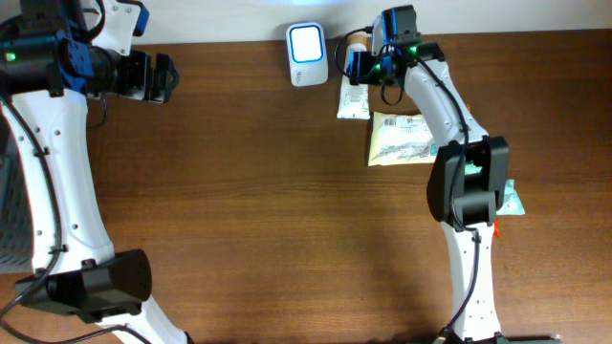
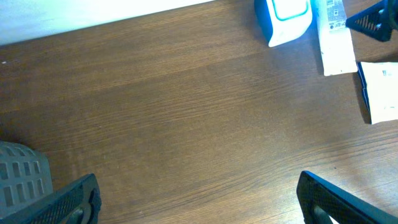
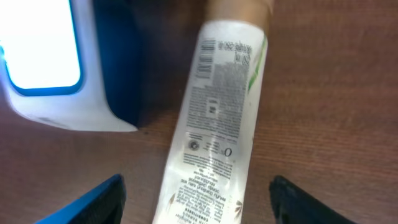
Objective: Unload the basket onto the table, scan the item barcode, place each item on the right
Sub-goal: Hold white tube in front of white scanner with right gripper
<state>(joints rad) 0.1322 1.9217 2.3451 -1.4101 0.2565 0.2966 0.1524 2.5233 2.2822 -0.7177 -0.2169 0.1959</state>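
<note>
Both jaws of the right gripper (image 3: 196, 200) spread astride the tube (image 3: 217, 124), lying front-to-back, cap at far end

Matt brown wood-grain table (image 1: 239, 191), smooth white plastic tube (image 3: 214, 130), glossy white plastic scanner (image 3: 68, 109)

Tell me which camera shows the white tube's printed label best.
Right wrist: the white tube fills the frame, its print and barcode visible. Overhead shows it small beside the scanner, print unreadable. Left wrist catches it only at the top edge.
</note>
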